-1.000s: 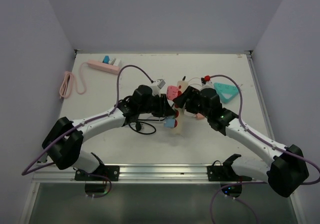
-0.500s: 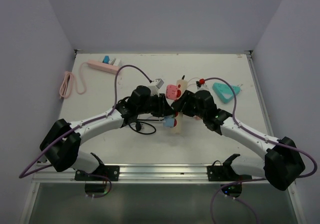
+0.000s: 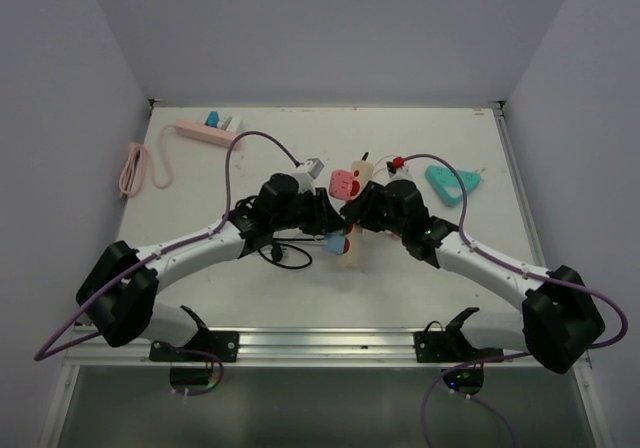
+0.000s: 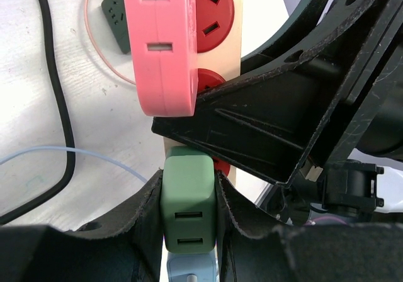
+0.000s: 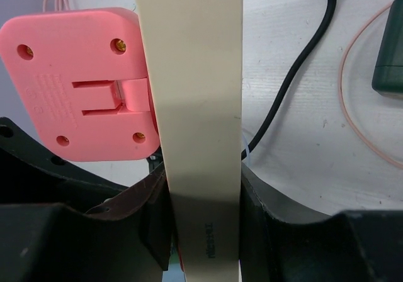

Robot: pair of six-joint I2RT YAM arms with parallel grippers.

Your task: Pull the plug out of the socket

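Observation:
The socket is a beige strip (image 5: 195, 106) with red outlets (image 4: 214, 5), held off the table at the middle (image 3: 356, 203). My right gripper (image 5: 204, 181) is shut on the strip's middle, one finger on each long side. A green plug (image 4: 189, 197) with two USB slots sits in a red outlet, and my left gripper (image 4: 189, 181) is shut on its sides. A light blue plug (image 4: 192, 270) shows just below the green one. A pink adapter (image 4: 160, 49) is plugged in further along the strip (image 3: 345, 181). The two grippers meet at the strip (image 3: 345, 226).
A black cable (image 5: 302, 74) loops on the table under the strip. A dark green adapter (image 5: 389, 55) with a thin pink wire lies nearby. At the back left are a pink power strip (image 3: 207, 133) and a coiled pink cable (image 3: 132, 168). A teal triangular item (image 3: 450, 183) lies right.
My right gripper has moved left onto the strip and closed on it. The left gripper has kept its grip on the green plug and shifted slightly back.

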